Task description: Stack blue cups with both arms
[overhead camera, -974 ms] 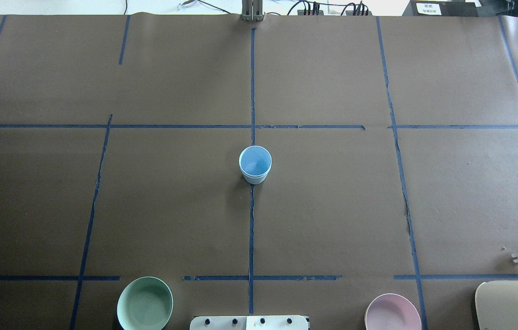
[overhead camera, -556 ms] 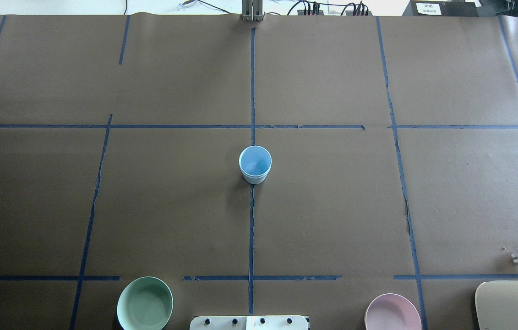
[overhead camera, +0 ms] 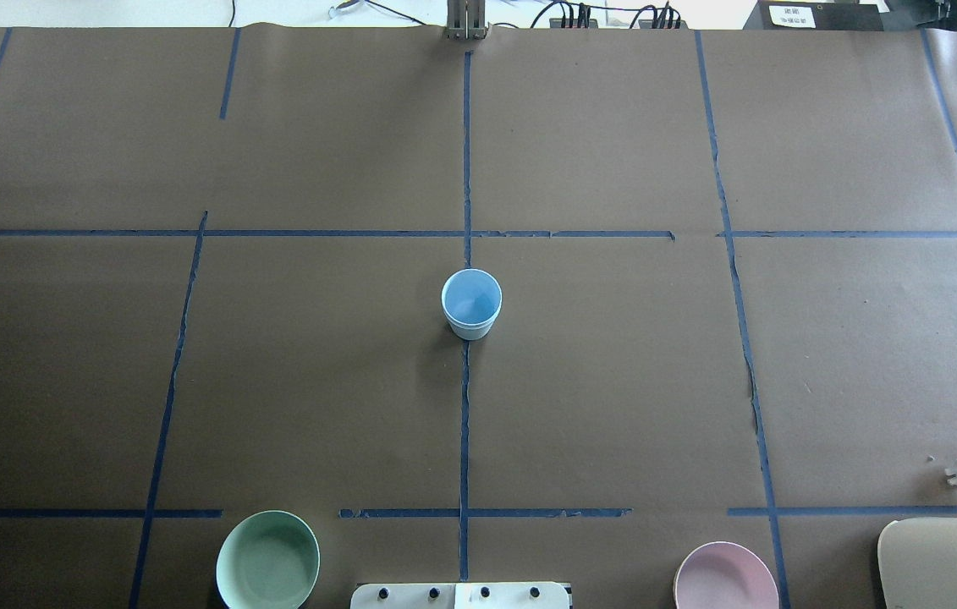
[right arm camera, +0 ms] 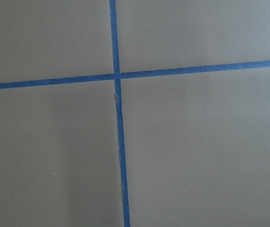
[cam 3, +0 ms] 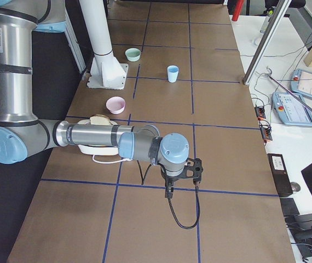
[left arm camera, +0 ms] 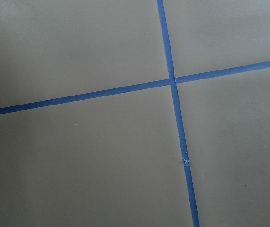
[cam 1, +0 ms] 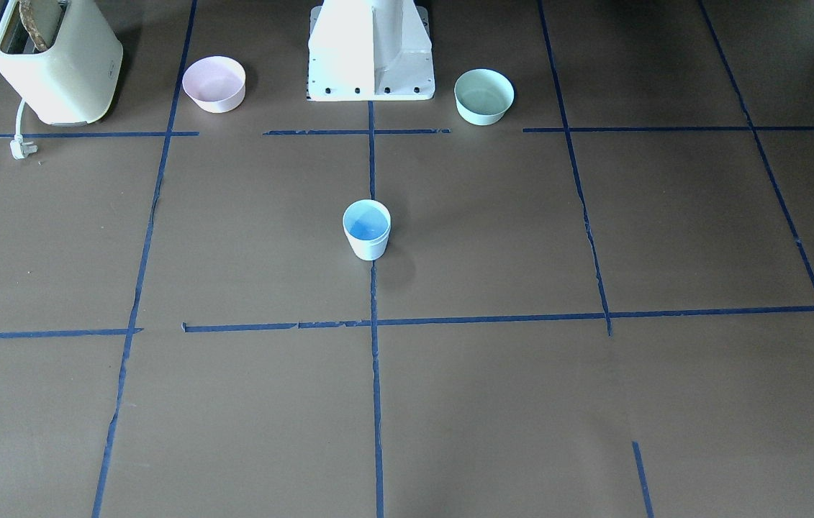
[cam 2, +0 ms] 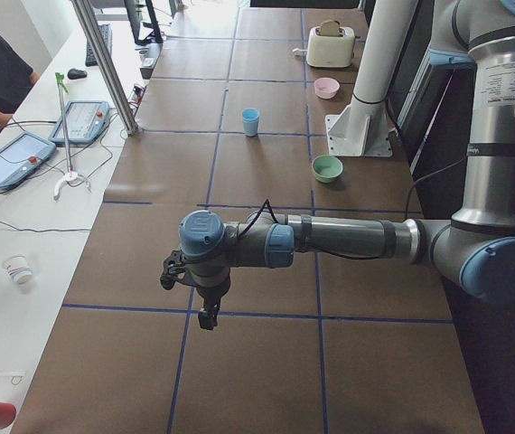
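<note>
Blue cups wait behind both arms. Nearest in the left-side view, the left arm point(cam 2: 348, 240) stretches level across the frame's lower middle, the left gripper point(cam 2: 206, 309) pointing down over the table point(cam 2: 266, 362); its jaws cannot be judged. In the right-side view, the right arm point(cam 3: 90, 134) and right gripper point(cam 3: 170, 186) mirror this, jaws equally unreadable. Farther off, the blue cups point(overhead camera: 471, 304) stand upright at overhead centre, untouched.

— Where does the pale-blue tapered cup point(overhead camera: 471, 303) stand?
— Mid-frame in the overhead view, on the brown paper-covered table point(overhead camera: 613, 381), right on the central blue tape line point(overhead camera: 464, 423).
— And along the bottom edge?
— Mint-green round bowl point(overhead camera: 267, 560) lower left, white pedestal base point(overhead camera: 459, 595) centre, pink round bowl point(overhead camera: 725, 578) to its right, cream toaster point(overhead camera: 943, 562) in the lower-right corner.
</note>
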Motion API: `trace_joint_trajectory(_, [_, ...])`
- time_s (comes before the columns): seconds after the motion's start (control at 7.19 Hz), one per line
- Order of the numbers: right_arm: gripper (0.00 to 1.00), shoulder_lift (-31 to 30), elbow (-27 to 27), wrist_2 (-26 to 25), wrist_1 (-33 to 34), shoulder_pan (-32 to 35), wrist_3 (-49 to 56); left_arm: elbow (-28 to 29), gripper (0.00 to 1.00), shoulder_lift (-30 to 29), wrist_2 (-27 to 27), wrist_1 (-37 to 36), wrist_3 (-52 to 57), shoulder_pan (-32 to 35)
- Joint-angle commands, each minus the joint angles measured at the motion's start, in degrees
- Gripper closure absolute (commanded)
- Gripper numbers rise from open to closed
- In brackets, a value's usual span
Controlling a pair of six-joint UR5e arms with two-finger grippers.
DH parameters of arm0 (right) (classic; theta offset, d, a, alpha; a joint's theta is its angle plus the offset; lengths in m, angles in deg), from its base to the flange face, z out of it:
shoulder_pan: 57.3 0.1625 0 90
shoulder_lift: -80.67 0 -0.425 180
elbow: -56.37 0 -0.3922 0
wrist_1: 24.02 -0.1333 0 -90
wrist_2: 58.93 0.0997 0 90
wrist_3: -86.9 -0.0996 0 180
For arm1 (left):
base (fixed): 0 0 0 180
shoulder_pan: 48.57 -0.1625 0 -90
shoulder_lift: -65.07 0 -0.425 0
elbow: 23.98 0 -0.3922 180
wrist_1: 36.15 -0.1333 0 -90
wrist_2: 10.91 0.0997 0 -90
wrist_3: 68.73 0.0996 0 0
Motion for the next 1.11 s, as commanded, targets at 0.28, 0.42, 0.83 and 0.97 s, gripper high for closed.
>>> trace_joint_trajectory(0.28, [0.0, -1.66, 0.21, 0.66, -6.23, -0.03, -4.83, -0.01, 0.0, -0.09, 0.07, -0.05, 0.0, 0.0])
trace_joint_trajectory(0.42, [0.0, -1.66, 0.21, 0.66, -6.14, -0.03, -4.84, 0.08, 0.0, -0.09, -0.02, -0.05, 0.0, 0.0])
trace_joint_trajectory(0.83, [0.0, -1.57, 0.21, 0.48, -6.05, -0.03, -4.75, 0.43, 0.0, -0.09, 0.07, 0.04, 0.0, 0.0])
trace_joint_trajectory(0.97, [0.0, -1.48, 0.21, 0.22, -6.05, -0.03, -4.75, 0.43, 0.0, 0.0, 0.07, 0.04, 0.0, 0.0])
